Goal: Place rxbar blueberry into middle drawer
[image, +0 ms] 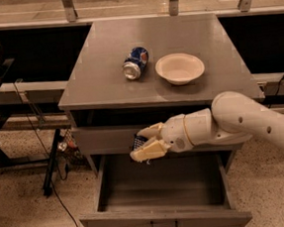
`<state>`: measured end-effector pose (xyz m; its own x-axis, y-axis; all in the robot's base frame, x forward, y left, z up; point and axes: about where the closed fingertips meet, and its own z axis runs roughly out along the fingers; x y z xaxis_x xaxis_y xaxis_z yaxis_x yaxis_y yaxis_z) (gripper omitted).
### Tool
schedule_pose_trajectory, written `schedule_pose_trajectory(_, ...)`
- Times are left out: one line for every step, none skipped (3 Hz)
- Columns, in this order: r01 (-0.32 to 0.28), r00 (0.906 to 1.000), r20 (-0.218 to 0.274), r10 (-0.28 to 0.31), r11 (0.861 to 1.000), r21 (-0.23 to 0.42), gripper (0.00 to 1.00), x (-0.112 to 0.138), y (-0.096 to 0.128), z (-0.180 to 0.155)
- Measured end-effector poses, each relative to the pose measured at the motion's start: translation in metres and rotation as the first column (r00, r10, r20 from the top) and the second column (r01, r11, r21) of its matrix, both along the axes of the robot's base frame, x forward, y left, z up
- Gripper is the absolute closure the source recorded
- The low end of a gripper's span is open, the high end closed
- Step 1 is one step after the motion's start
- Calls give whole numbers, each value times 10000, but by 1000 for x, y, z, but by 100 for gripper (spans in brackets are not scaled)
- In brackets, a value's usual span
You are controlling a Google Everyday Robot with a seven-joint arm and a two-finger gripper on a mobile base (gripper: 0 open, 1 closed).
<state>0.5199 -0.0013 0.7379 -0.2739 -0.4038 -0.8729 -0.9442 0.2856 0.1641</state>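
Gripper (145,142), clenched on the dark blue bar (138,142), hangs above the open drawer (158,186). A crushed can (135,63) and a bowl (180,68) sit on the tabletop (104,84).

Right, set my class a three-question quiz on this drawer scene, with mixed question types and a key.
1. True or false: the gripper, fingers shut on the rxbar blueberry, hangs above the middle drawer.
2. What lies beside the white bowl on the cabinet top? A) a mug B) a crushed soda can C) a sponge
3. Fill in: the middle drawer is pulled ____.
Key: 1 true; 2 B; 3 open.
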Motion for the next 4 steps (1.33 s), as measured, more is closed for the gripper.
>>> schedule_pose_trajectory(603,9957,-713,-586,9979,218,100,-6,-20,-48)
schedule_pose_trajectory(1196,9863,-1193,-1140,9920,413,100,-12,-40,-83)
schedule_pose_trajectory(1806,9711,-1679,-1694,9821,536,100,-18,-60,-115)
schedule_pose_trajectory(1803,9712,-1678,-1691,9821,537,100,-18,-60,-115)
